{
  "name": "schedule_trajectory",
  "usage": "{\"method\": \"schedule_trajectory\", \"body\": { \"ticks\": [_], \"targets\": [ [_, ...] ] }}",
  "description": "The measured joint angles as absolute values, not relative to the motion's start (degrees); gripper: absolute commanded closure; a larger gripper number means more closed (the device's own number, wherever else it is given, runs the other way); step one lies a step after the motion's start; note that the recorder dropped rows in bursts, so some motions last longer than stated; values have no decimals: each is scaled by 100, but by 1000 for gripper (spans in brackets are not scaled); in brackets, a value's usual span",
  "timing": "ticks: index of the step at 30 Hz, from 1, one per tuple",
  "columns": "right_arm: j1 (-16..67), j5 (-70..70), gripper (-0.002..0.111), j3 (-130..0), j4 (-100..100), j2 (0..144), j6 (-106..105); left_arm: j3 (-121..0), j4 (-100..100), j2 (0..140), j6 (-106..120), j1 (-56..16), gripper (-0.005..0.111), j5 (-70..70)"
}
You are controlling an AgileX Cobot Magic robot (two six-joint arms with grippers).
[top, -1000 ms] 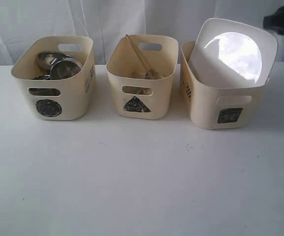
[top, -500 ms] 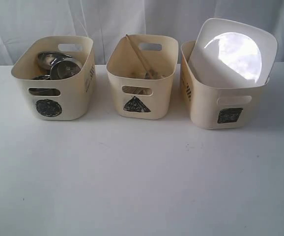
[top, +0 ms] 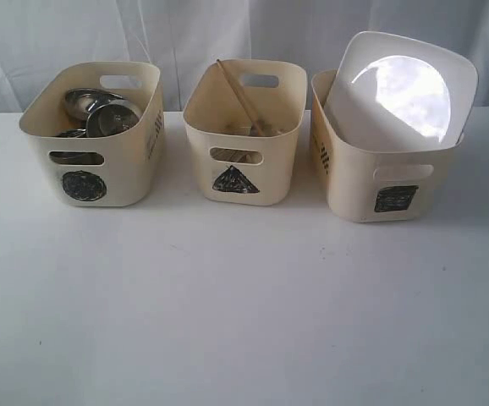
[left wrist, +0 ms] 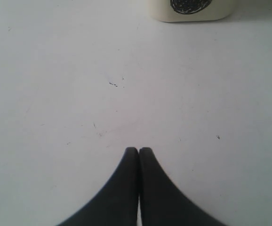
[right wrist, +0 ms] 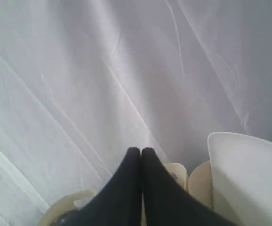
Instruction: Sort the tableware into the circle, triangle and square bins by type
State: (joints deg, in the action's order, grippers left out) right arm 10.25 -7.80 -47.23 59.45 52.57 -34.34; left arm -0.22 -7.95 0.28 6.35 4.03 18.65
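Three cream bins stand in a row at the back of the table. The circle bin (top: 92, 135) on the left holds a steel bowl (top: 82, 101) and a steel cup (top: 111, 117). In the triangle bin (top: 244, 135) lean the wooden chopsticks (top: 240, 95). The large white plate (top: 401, 91) stands tilted in the square bin (top: 388, 182). Neither arm shows in the exterior view. My left gripper (left wrist: 139, 149) is shut and empty over bare table, short of the circle bin (left wrist: 190, 9). My right gripper (right wrist: 141, 150) is shut and empty, raised beside the plate (right wrist: 249, 179).
A white curtain (top: 228, 34) hangs right behind the bins. The white table (top: 244, 304) stretches in front of them. The right wrist view looks at the curtain (right wrist: 103, 70), with bin rims (right wrist: 65, 205) low in the picture.
The right arm's dark end, seen at the upper right edge a second ago, has left the exterior view. Bins and tableware have not moved.
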Motion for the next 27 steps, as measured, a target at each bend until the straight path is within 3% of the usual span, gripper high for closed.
{"method": "schedule_trajectory", "body": {
  "ticks": [7, 14, 27],
  "targets": [
    [1134, -191, 108, -4566, 5749, 4615, -5540, -22, -795, 28, 635, 403, 107, 1865],
    [1134, 548, 108, -4562, 5749, 4581, -5807, -22, -795, 28, 635, 403, 107, 1865],
    [1134, 441, 108, -4517, 5710, 4581, -5817, -22, -795, 28, 635, 403, 107, 1865]
  ]
}}
